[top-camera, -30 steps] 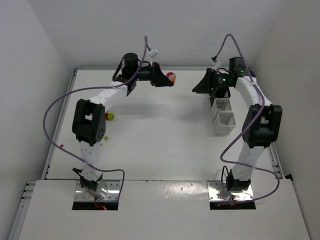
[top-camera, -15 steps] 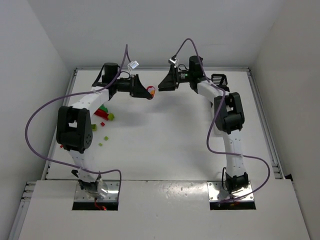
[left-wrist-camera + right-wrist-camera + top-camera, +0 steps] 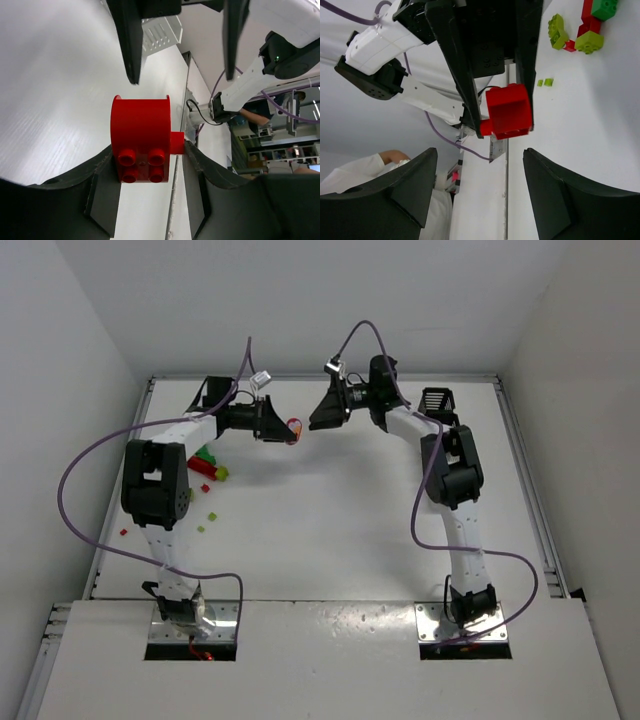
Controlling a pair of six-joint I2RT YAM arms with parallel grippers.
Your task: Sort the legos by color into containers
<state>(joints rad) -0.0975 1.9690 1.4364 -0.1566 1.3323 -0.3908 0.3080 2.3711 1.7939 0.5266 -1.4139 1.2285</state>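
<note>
At the left gripper (image 3: 147, 150) the risk is a drop. It is clenched on 1 red lego (image 3: 140, 135), but its 2 fingers pinch only the studded end, so most of the brick sticks out past the tips. If this is a mid-air handover, a release before the other side has closed would likely let the brick fall to the table (image 3: 330, 510), and a nudge from an incoming finger could twist it out of the pinch. The right gripper (image 3: 479, 170) faces it just beyond the brick, its jaws spread wide and holding nothing. The brick lines up roughly with the gap between them but is not yet inside it, so an off-centre approach could strike the brick's edge. From above, the 2 grippers meet near the far middle of the table. The loose legos (image 3: 207, 465) lie well off to the left by the left arm, and a black container (image 3: 437, 400) stands at the far right behind the right arm, apart from the brick.
</note>
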